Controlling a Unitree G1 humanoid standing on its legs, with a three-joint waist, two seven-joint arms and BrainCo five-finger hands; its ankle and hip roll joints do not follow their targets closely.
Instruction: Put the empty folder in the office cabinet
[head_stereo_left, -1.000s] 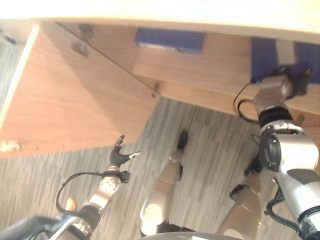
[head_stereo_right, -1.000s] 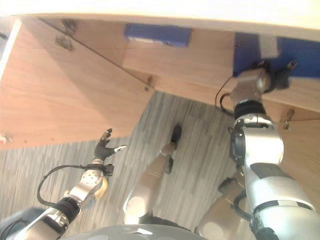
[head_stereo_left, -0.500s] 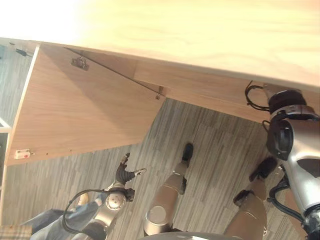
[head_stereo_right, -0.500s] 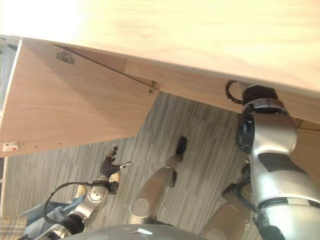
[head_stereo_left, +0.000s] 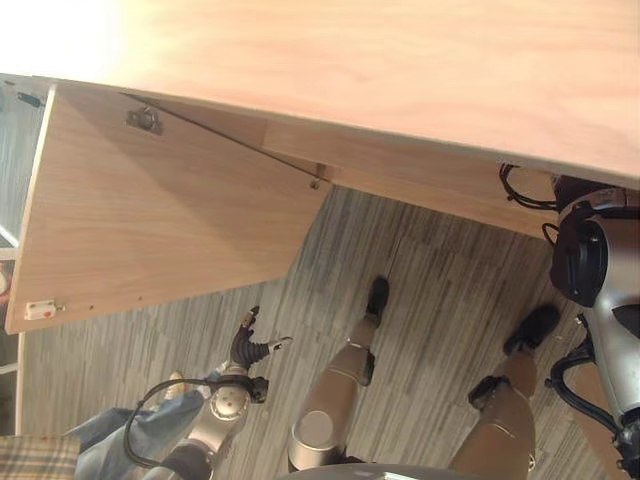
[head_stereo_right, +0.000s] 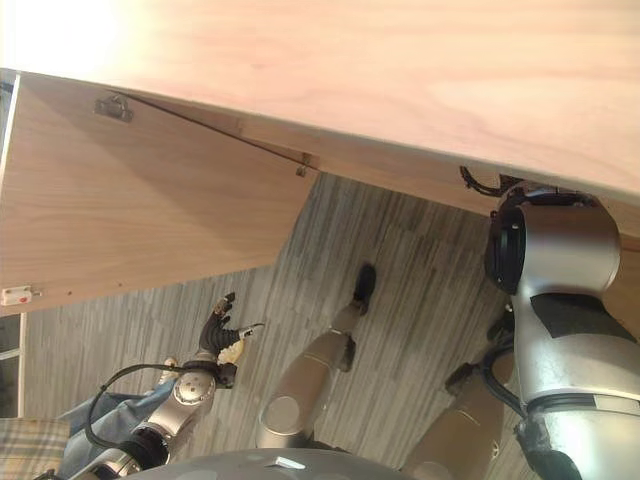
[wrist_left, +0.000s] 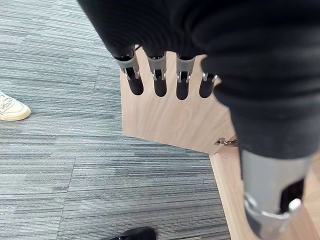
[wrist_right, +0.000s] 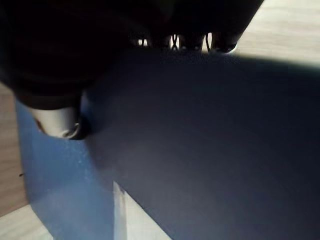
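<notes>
Resting on the blue folder (wrist_right: 210, 150), right hand (wrist_right: 60, 75) grip unclear; left hand (wrist_left: 165, 75) spread.

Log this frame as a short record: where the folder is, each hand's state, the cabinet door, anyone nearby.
folder: blue folder, right under the right hand, pale wood around it
right hand: on the folder; grip unclear
left hand: well above the floor, fingers straight, holding nothing
cabinet door: swung open
bystander: a person's pale shoe on the grey floor
</notes>
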